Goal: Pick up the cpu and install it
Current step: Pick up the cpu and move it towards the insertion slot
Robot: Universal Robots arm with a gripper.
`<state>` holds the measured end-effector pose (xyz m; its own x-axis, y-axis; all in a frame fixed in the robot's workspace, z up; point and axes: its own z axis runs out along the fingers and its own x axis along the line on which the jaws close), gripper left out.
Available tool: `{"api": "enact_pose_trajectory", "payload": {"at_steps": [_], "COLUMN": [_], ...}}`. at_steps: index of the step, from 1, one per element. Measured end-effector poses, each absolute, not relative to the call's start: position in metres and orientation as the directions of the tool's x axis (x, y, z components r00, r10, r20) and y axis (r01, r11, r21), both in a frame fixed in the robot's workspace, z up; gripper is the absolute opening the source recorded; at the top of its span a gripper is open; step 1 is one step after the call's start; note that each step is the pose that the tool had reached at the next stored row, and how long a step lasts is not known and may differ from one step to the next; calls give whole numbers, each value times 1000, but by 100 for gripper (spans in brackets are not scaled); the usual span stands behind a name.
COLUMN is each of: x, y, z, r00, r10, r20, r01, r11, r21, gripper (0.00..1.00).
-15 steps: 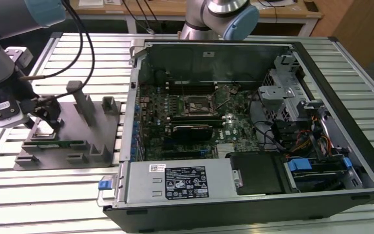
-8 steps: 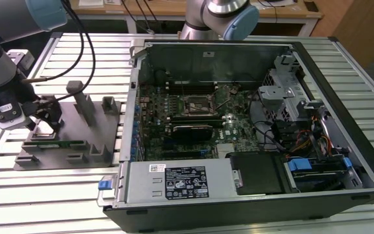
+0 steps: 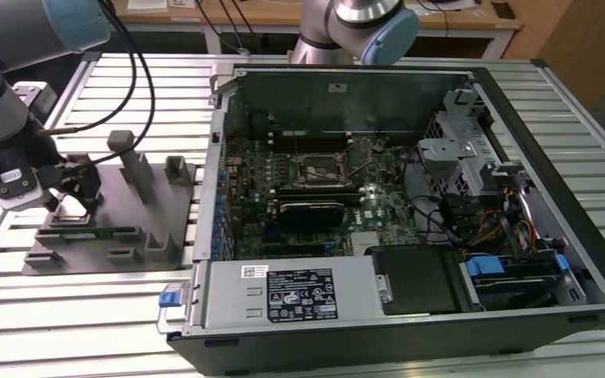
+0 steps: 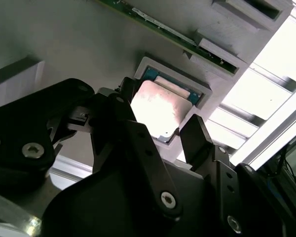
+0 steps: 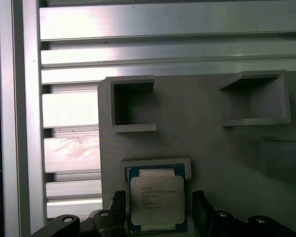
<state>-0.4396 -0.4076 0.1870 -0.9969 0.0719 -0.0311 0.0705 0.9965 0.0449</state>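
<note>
A slatted aluminium worktop (image 3: pixel 554 94) carries an open computer case (image 3: pixel 408 79) and, toward the exterior view's left, a grey holder tray (image 3: pixel 124 197). In the exterior view the gripper (image 3: pixel 72 201) is down over that tray, well apart from the case. The dark socket (image 3: pixel 318 167) on the board inside the case has no chip in it as far as I can tell, so I judge the install has not begun. A green memory stick (image 3: pixel 87 232) lies in the tray just beside the gripper.

In the second wrist view the cpu (image 4: pixel 160 111) sits flat in its shallow framed pocket, silver top up, directly between the two black fingers (image 4: pixel 197 136) of the gripper (image 4: pixel 164 118). The jaws are apart, one on each side of the chip and close to its edges. Whether either finger touches it cannot be made out here.

In the first wrist view the cpu (image 5: pixel 155 200) lies square in the pocket of the tray (image 5: pixel 212 158), with the gripper (image 5: pixel 158 210) straddling it. A thin gap shows on each side, so the jaws stand a little wider than the chip and hold nothing. The chip is not yet lifted. The pickup looks lined up but not made, and carrying and seating remain.
</note>
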Motion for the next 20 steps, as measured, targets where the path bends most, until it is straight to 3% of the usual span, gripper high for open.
{"api": "enact_pose_trajectory", "payload": {"at_steps": [20], "x": [-440], "y": [-407], "z": [183], "r00": [-997], "r10": [72], "r20": [-30], "r01": [70], "r11": [996], "r21": [60], "gripper": [65]}}
